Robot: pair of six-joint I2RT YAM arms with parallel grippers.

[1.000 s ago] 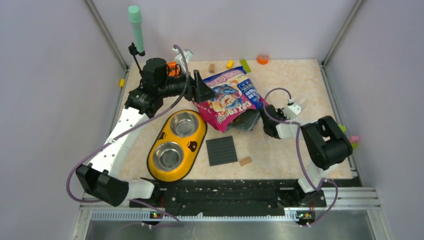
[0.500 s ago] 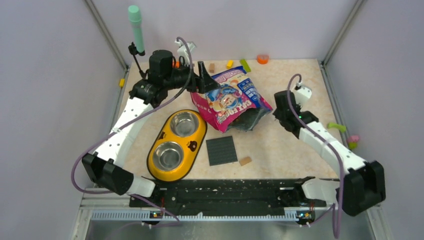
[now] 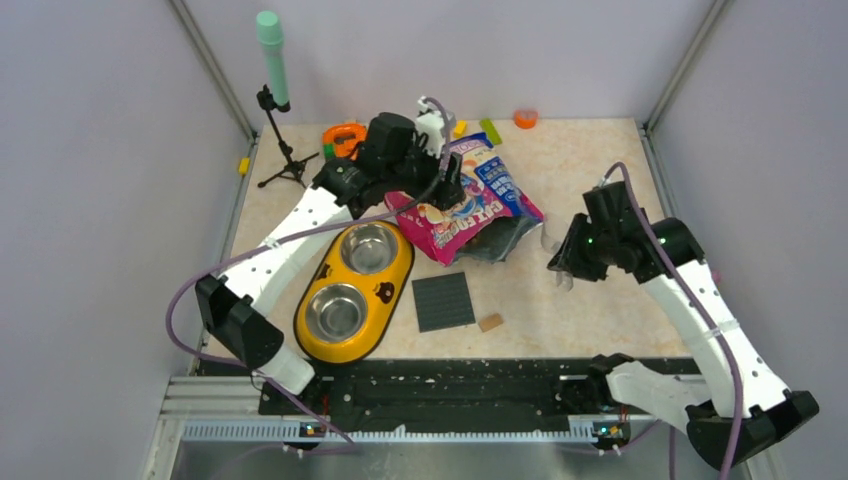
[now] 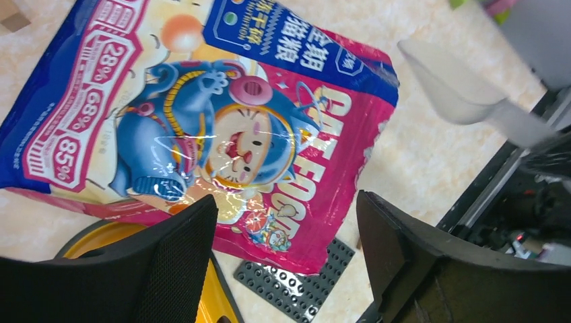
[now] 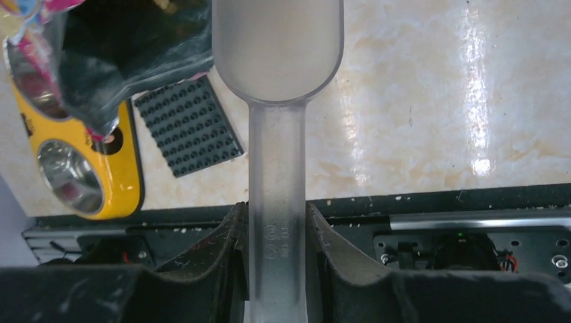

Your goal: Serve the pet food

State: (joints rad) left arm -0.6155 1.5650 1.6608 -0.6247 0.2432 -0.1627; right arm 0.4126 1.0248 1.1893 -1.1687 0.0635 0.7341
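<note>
The pet food itself cannot be made out; its bag [image 3: 480, 205], glossy blue and pink with a cartoon cat, lies flat on the counter [image 3: 590, 170]. The left hand [image 3: 450, 185] hangs directly over it. In the left wrist view that hand [image 4: 286, 202] is spread wide with nothing between its fingers [image 4: 182, 249]. The bag's dark open mouth [image 5: 114, 54] faces the right hand [image 5: 276, 222]. This hand is clamped on the handle of a clear scoop [image 5: 276, 40], whose bowl sits just beside that opening. On the near side of the left hand stands a yellow dish [image 3: 395, 290] with 2 steel bowls [image 3: 337, 311]. Beside the dish lie a dark studded plate [image 3: 443, 301] and a small tan block [image 3: 490, 322].
</note>
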